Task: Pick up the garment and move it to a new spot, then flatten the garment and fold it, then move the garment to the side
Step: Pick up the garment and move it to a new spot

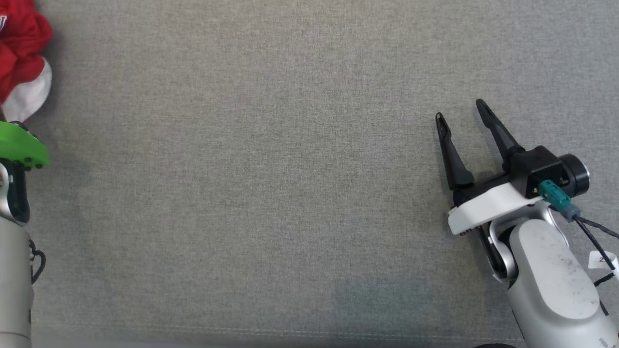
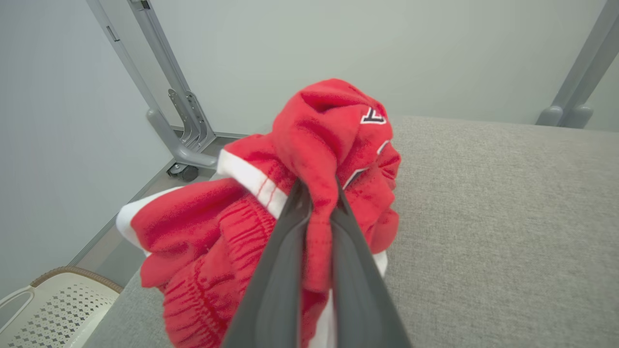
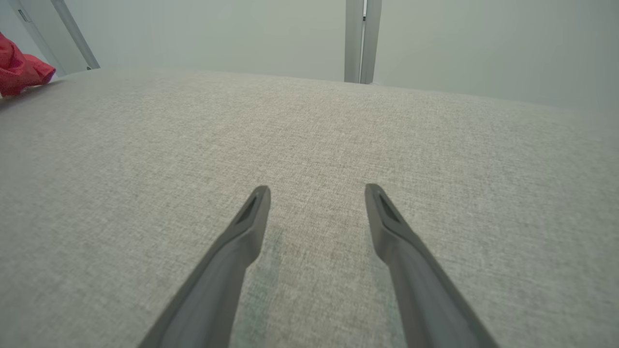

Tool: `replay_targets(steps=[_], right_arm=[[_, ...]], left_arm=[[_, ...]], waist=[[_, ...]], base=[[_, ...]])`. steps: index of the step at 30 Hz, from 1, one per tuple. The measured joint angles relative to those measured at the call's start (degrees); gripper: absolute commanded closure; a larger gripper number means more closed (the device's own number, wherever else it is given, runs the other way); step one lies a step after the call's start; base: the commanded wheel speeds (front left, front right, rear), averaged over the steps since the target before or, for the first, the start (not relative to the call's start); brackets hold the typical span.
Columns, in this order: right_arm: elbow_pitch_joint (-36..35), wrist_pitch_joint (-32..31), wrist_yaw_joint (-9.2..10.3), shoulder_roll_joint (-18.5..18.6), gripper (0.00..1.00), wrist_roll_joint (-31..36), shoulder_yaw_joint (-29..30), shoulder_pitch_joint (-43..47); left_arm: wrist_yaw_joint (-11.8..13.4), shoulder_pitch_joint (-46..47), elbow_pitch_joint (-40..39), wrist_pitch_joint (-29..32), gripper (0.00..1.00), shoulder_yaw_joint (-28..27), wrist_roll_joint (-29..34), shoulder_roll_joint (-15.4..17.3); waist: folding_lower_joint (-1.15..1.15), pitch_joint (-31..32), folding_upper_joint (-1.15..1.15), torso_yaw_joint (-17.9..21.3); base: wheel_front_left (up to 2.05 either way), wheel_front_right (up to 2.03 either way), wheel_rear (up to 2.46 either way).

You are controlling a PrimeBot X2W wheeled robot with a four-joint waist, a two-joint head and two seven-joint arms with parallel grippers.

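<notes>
Left wrist view: left gripper (image 2: 316, 186) clamped on a fold of the red, white-trimmed garment (image 2: 329, 145), with a white perforated basket (image 2: 48, 309) beyond the table (image 2: 508, 217) edge; head view places the garment (image 1: 19, 43) at the table's far left corner; it is bunched, with no long axis discernible; right gripper (image 1: 459, 109) sits low near the right edge, fingers apart, pointing toward the far edge, holding nothing.
</notes>
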State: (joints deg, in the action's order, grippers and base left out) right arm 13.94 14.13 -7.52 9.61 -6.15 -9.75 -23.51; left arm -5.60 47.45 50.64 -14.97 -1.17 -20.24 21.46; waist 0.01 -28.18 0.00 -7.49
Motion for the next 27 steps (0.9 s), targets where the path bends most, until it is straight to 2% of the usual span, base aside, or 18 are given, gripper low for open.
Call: replay_targets(steps=[3,6,10,13,19,25,27], right_arm=[[2.4,0.5,0.00,-1.8,0.00,-0.9,-0.4,1.4],[3.9,0.7,0.00,-2.5,0.00,-1.4,-0.9,2.1],[4.5,0.9,0.00,-3.7,0.00,-2.4,-1.3,3.0],[4.2,0.9,0.00,-4.5,0.00,-3.0,-0.9,4.0],[3.7,0.9,0.00,-5.4,0.00,-3.7,-0.3,5.9],[3.3,0.9,0.00,-5.7,0.00,-3.9,0.6,7.4],[3.3,0.9,0.00,-5.8,0.00,-3.9,0.8,7.8]], left_arm=[[-1.0,-4.7,-8.1,0.0,1.00,-0.3,2.0,-1.8],[-1.5,-6.1,-12.8,0.0,1.00,1.2,3.0,-3.2],[-1.7,-8.3,-17.6,0.0,1.00,5.4,3.7,-6.3],[-1.7,-10.0,-20.2,-0.1,1.00,10.4,1.6,-8.9],[-1.8,-12.5,-24.2,-0.1,1.00,19.9,-2.3,-12.8],[-1.8,-14.5,-24.9,-0.1,1.00,25.4,-4.8,-15.9],[-1.8,-15.1,-24.2,-0.1,1.00,25.7,-4.8,-16.4]], waist=[[0.00,2.9,0.00,-0.1],[0.00,5.4,0.00,0.1],[0.00,8.7,0.00,0.8],[-0.01,10.8,0.00,1.8],[0.00,13.2,0.00,5.9],[-0.01,14.1,0.00,11.3],[0.00,14.3,0.00,13.1]], base=[[0.00,0.00,0.00],[0.00,0.00,0.00],[0.00,0.00,0.00],[0.00,0.00,0.00],[0.00,0.00,0.00],[0.00,0.00,0.00],[0.00,0.00,0.00]])
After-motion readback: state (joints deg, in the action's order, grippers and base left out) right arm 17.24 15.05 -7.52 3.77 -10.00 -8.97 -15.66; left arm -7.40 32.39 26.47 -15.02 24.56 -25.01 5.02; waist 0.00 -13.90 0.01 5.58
